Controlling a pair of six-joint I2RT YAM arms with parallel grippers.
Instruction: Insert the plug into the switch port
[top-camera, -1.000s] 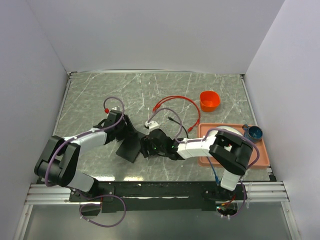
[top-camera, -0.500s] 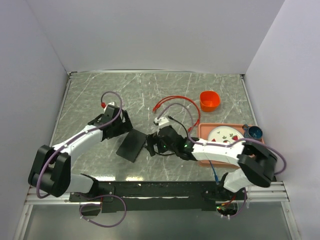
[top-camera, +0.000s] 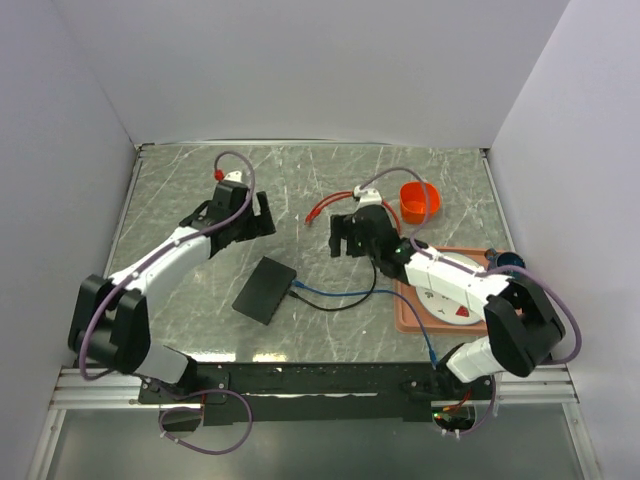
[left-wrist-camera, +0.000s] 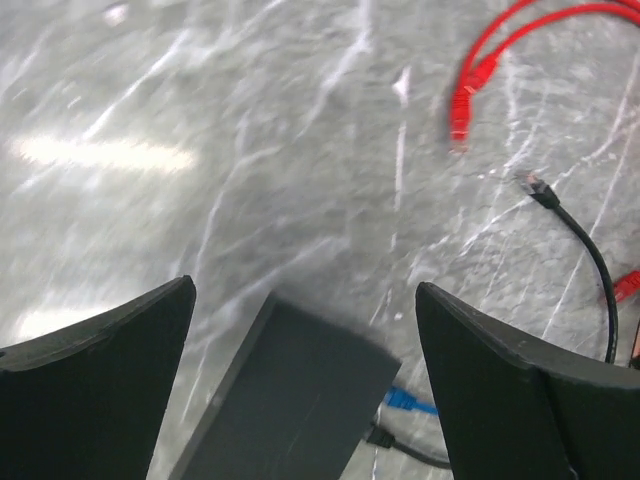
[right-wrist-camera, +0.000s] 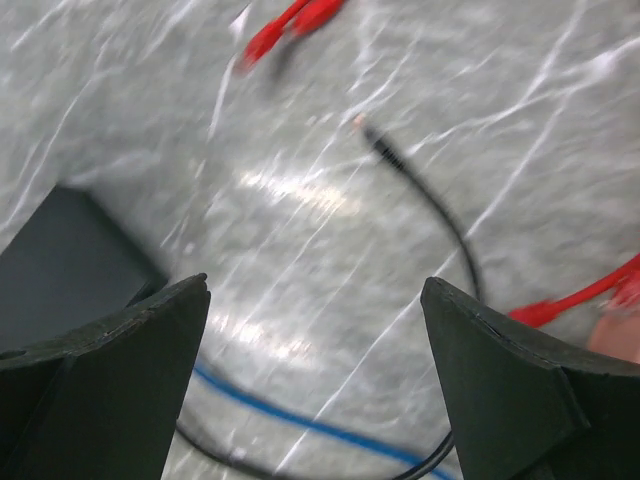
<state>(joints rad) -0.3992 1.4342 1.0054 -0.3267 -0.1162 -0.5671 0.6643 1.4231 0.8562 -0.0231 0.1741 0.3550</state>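
Wide open and empty, the left gripper (top-camera: 258, 215) and right gripper (top-camera: 342, 236) have retreated toward twelve o'clock, leaving the blue-cabled plug (left-wrist-camera: 405, 400) apparently seated in the flat matte-black rectangular box (top-camera: 265, 290).

Box (top-camera: 265, 290) matte black plastic; table (top-camera: 300, 170) glossy, marble-look; red cable (left-wrist-camera: 460, 105) smooth-sheathed.
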